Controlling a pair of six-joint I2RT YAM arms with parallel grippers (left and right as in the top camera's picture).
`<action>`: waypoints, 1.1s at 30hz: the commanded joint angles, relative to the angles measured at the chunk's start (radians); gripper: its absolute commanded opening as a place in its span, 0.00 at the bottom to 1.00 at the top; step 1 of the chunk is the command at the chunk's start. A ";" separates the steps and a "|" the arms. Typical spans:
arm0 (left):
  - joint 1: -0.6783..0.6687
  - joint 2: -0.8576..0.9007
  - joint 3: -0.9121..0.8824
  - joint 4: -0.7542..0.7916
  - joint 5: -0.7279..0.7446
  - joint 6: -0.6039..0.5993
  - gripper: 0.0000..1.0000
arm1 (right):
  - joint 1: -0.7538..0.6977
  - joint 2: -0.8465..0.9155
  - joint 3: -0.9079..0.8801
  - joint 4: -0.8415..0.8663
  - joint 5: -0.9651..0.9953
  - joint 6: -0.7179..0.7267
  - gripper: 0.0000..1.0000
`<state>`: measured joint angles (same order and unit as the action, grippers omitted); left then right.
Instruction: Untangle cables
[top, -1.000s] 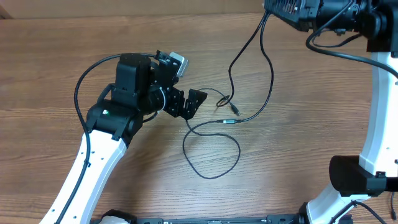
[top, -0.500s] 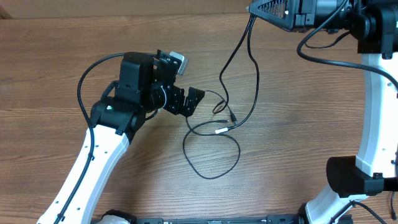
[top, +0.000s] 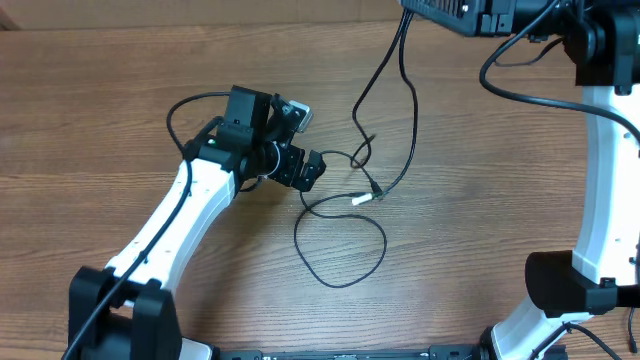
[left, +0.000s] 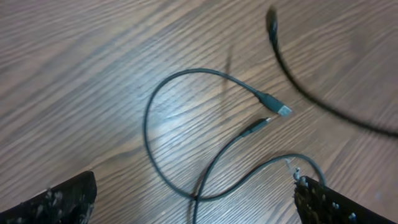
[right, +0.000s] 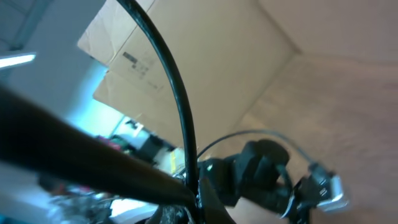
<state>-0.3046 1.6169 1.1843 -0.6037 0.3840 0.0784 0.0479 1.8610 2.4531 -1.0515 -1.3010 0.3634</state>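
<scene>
While the brown wood-grain table (top: 120, 90) spreads beneath me, my left pincer (top: 303, 168) hangs released over the table's middle, and my right pincer (top: 425, 10), above the table's far edge, is clenched on the thin black cables (left: 146, 121), and another cable's loose loop and small plugs lie mid-table.

We see thin black cables (top: 298, 235) — one strand looped flat on the table (top: 100, 120), two lifted toward the upper right — plugs (top: 362, 198) crossing near mid-table.
</scene>
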 joint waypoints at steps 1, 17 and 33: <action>0.010 -0.002 0.010 0.027 0.106 0.011 1.00 | -0.041 -0.004 0.007 0.032 0.139 0.006 0.04; 0.010 -0.003 0.010 0.031 0.121 0.011 1.00 | -0.296 -0.004 0.007 -0.055 0.892 0.006 0.04; 0.010 -0.003 0.010 0.032 0.024 0.011 1.00 | -0.543 -0.003 0.007 -0.077 1.179 0.006 0.04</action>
<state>-0.3046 1.6199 1.1843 -0.5724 0.4278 0.0784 -0.4656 1.8610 2.4531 -1.1229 -0.2039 0.3660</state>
